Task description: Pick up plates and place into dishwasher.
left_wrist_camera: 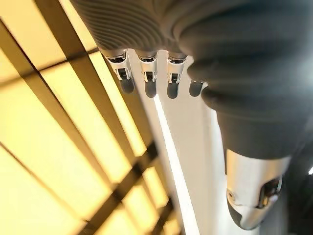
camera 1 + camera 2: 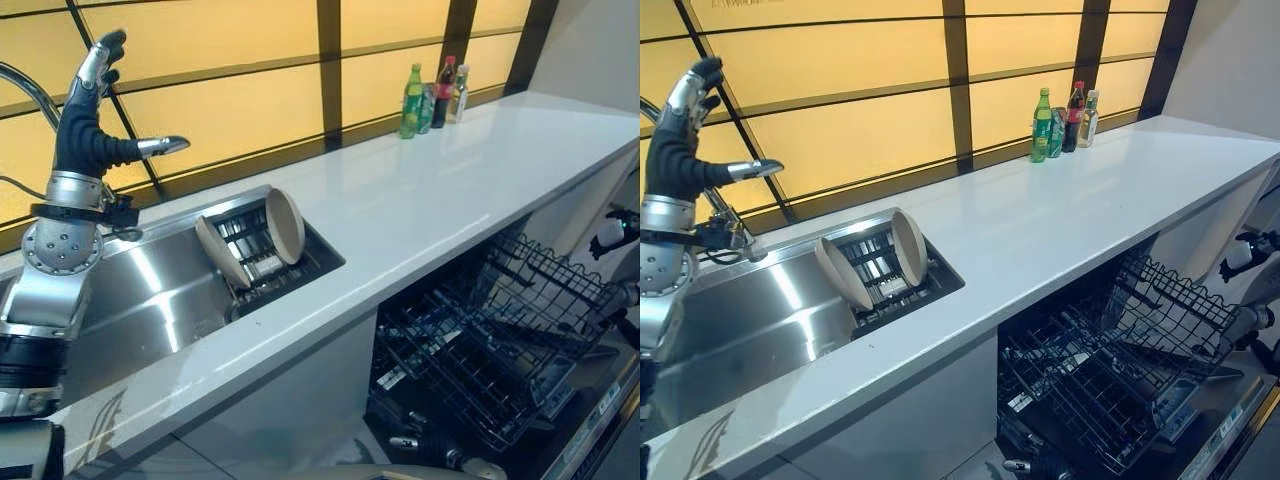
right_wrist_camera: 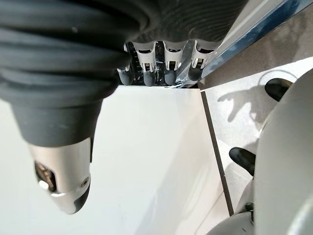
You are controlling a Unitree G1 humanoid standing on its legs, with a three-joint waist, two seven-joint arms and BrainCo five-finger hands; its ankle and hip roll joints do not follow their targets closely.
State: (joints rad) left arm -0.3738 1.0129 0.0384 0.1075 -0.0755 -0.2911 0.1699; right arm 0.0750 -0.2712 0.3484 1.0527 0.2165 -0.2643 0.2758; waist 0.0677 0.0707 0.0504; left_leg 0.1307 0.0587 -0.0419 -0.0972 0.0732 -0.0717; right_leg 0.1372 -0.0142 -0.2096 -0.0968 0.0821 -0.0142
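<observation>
Two beige plates stand on edge in a black rack at the right end of the steel sink: one plate toward the back, the other plate leaning nearer the front. My left hand is raised high above the sink's left end, open, fingers pointing up and thumb stuck out, holding nothing. Its straight fingers show against the window. My right hand hangs low with relaxed fingers and an empty palm. The dishwasher stands open under the counter at the lower right.
The dishwasher's black wire racks are pulled out over its lowered door. A white counter runs from the sink to the far right. Several bottles stand at its back by the window. A curved faucet rises behind my left hand.
</observation>
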